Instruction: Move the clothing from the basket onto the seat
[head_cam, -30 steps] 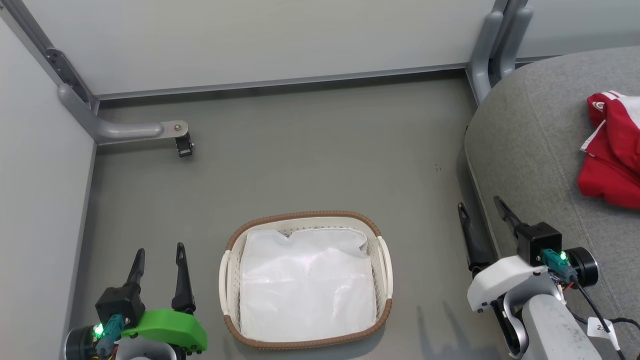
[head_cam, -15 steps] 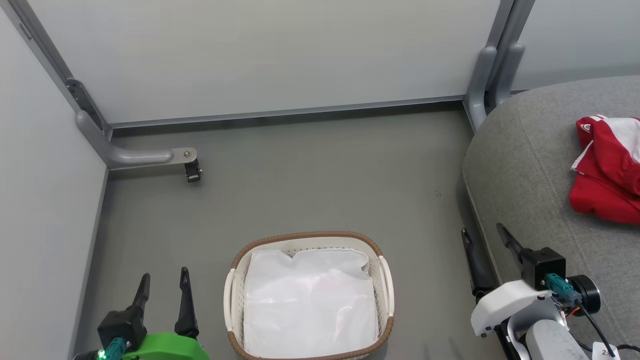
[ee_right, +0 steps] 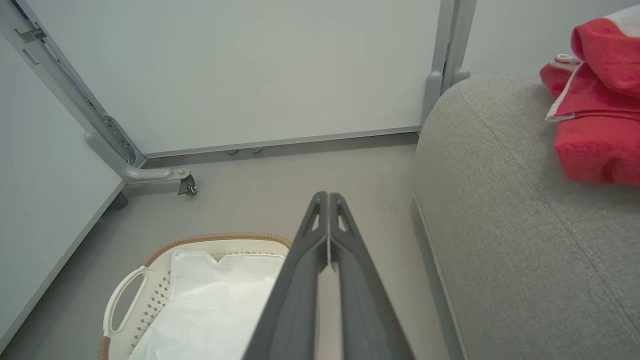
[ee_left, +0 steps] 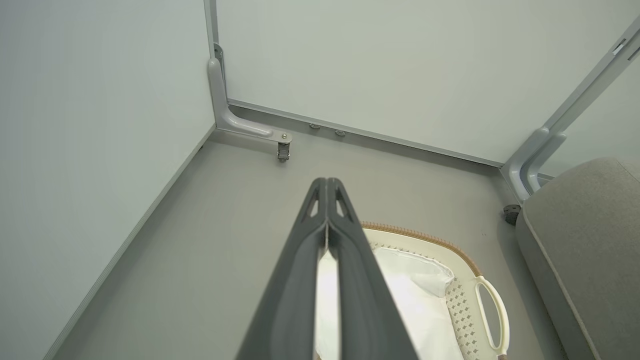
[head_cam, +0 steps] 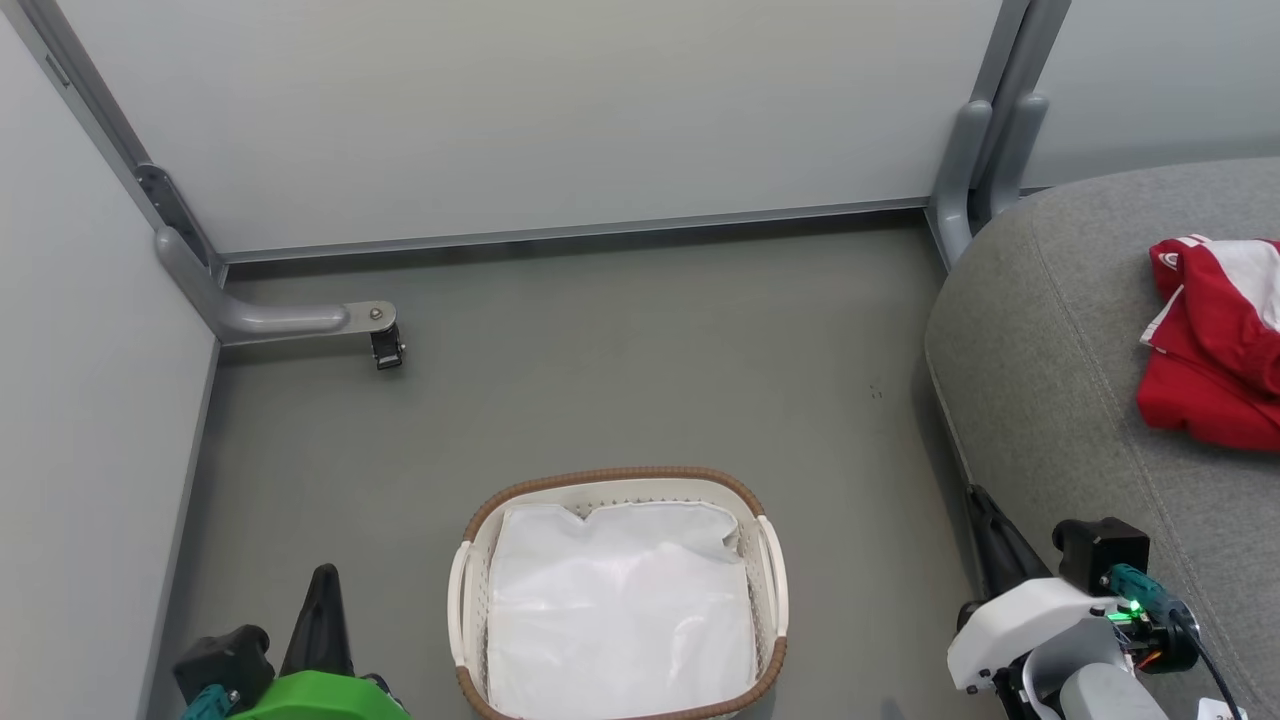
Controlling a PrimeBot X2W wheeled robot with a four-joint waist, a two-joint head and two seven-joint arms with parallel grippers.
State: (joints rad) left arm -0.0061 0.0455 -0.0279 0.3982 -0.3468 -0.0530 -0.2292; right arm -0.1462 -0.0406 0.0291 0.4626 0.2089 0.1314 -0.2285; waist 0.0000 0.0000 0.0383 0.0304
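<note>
At the right of the head view, the seat [head_cam: 1060,400] is your biggest landmark, and the clothing [head_cam: 1210,350] already lies on it: a bunched red-and-white heap, well in from the rounded edge, with part of it running off the frame. By the look of it the move itself is done, so the step in hand is a clean finish.

Next, check the basket [head_cam: 620,476] on the grey floor [head_cam: 620,380]. It holds the white liner [head_cam: 620,610] and no red. Don't mistake that liner for clothing and go back in for it.

Then mind your arms. The right claw [ee_right: 327,195] has its fingers pressed together with nothing between them, and it sits just beside the seat's edge. If you pull it home, draw it away from the upholstery rather than along it, so the tips don't snag the stitched seam or tug the fabric under the garment.

The left claw [ee_left: 326,182] is likewise pressed together and empty, hanging near the basket's left side. Bring it back without brushing the white handle [head_cam: 457,600], since I'd expect so light a basket to skid at a touch.
</note>
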